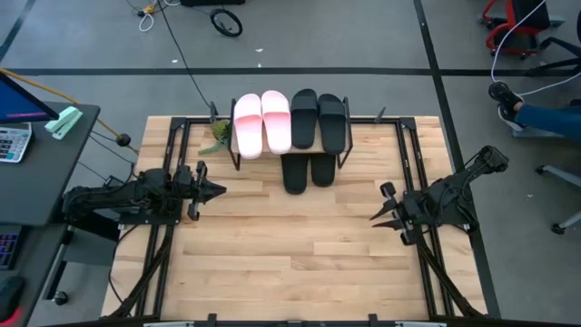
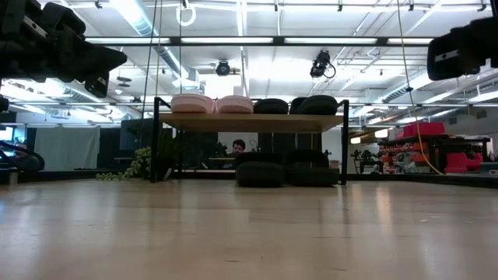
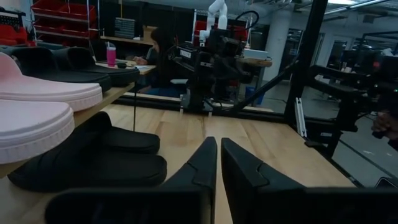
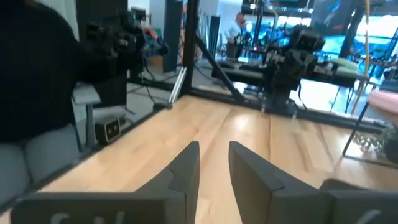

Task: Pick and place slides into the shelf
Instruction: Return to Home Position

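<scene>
The shelf (image 2: 253, 122) stands at the table's far middle on thin black legs. On its wooden top lie two pink slides (image 1: 261, 123) and, to their right, two black slides (image 1: 320, 120). Two more black slides (image 1: 309, 172) rest on the table under the shelf, their near ends sticking out past its front. My left gripper (image 1: 221, 191) hovers level at the table's left, shut and holding nothing, pointing toward the right. My right gripper (image 1: 374, 218) hovers level at the table's right, open and holding nothing, pointing toward the left.
A small green plant (image 1: 216, 136) lies by the shelf's left legs. Black frame rails (image 1: 413, 154) run along the table's left and right sides. A desk with a calculator (image 1: 14, 141) stands left of the table. A person (image 1: 545, 113) sits beyond the right side.
</scene>
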Available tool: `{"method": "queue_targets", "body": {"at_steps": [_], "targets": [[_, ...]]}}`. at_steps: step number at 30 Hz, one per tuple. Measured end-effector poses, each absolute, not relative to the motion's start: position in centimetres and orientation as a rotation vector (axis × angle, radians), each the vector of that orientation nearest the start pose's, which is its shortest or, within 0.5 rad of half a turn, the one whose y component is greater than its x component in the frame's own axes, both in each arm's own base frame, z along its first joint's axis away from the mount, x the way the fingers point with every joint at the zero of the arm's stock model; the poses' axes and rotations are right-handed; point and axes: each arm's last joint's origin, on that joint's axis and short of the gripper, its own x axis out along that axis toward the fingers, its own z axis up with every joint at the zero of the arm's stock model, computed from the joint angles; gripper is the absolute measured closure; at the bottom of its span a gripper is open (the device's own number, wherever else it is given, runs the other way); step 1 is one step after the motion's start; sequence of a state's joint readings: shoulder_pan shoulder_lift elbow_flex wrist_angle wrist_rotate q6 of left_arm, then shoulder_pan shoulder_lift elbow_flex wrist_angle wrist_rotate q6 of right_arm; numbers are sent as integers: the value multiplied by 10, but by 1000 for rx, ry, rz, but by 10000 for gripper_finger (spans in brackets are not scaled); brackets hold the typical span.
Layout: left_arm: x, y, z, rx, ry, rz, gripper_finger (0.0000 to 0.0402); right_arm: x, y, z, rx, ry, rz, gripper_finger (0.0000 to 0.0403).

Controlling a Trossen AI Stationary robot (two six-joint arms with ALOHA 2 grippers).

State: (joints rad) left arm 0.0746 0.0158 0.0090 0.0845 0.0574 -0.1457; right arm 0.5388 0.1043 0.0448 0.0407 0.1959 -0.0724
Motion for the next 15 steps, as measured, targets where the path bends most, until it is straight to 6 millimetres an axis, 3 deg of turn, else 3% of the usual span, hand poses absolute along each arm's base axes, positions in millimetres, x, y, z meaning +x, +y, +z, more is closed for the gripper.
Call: {"method": "queue_targets", "body": {"at_steps": [15], "targets": [[98, 6, 174, -141, -79, 11, 367, 90, 47, 165, -216, 75, 350, 311]]}}
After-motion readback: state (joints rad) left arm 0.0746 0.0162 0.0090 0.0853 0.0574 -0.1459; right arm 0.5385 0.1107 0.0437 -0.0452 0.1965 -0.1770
